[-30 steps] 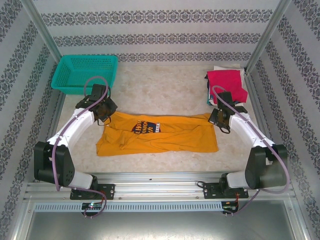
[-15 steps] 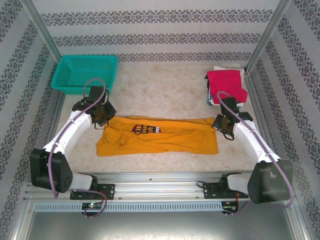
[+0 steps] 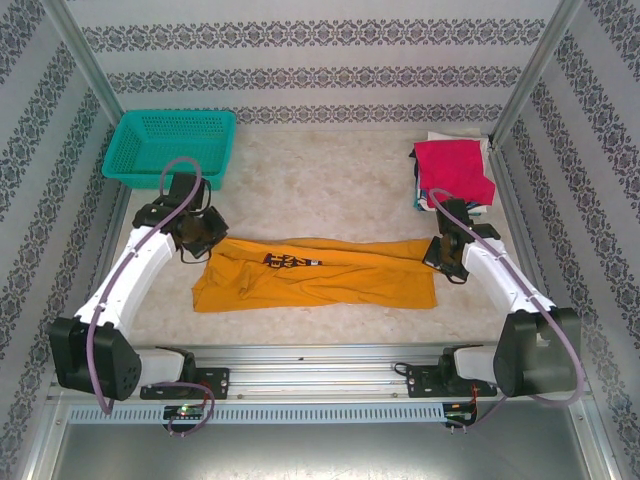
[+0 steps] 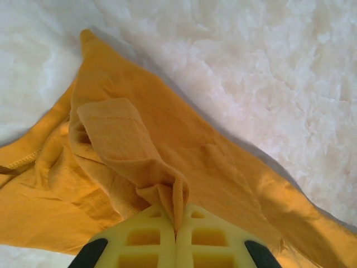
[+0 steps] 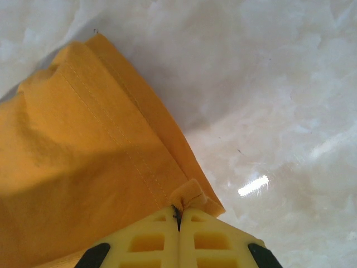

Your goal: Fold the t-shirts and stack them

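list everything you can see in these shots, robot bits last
orange t-shirt: one, mustard-orange with dark chest lettering, bunched lengthwise across the middle of the table
red t-shirt: one, crimson, top of the pile at the far right
shirts under it: count cannot be told, white and dark edges, far right
basket: one, teal mesh, far left corner
table: one, pale marbled
arms: two, white with black joints, bases at the near edge
left claw: one, yellow fingers, shut on the orange t-shirt's left end
right claw: one, yellow fingers, shut on its right hem corner
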